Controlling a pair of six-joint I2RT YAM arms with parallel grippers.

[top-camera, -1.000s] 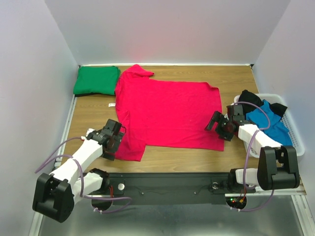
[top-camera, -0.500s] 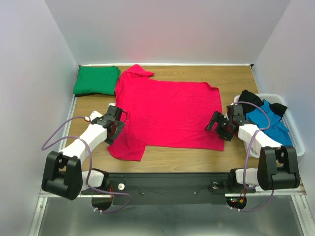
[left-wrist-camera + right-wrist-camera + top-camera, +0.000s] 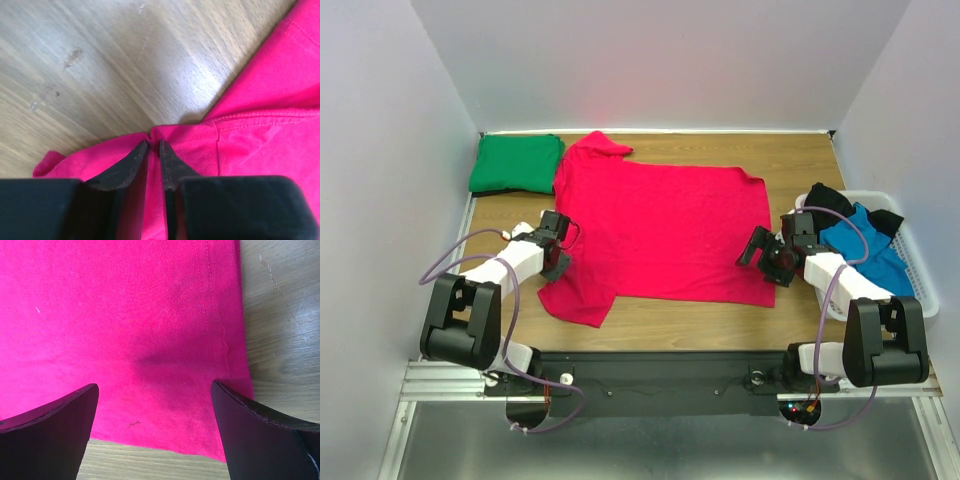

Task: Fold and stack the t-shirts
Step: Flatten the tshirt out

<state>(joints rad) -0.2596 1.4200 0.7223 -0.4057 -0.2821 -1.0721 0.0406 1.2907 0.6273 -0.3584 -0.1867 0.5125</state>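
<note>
Wooden table [image 3: 800, 160] — pale walls [image 3: 660, 60], red t-shirt [image 3: 660, 230]

The crimson red t-shirt [image 3: 665, 225] lies spread flat mid-table, hem to the right and sleeves to the left. Its near sleeve is puckered where the left pincer [image 3: 154, 145] nips a fold of it. The emerald green t-shirt [image 3: 516, 163] sits folded in the far left corner. The bright blue t-shirt [image 3: 865, 250] and the black t-shirt [image 3: 825, 198] lie crumpled in the white basket [image 3: 920, 285] at the right.
</note>
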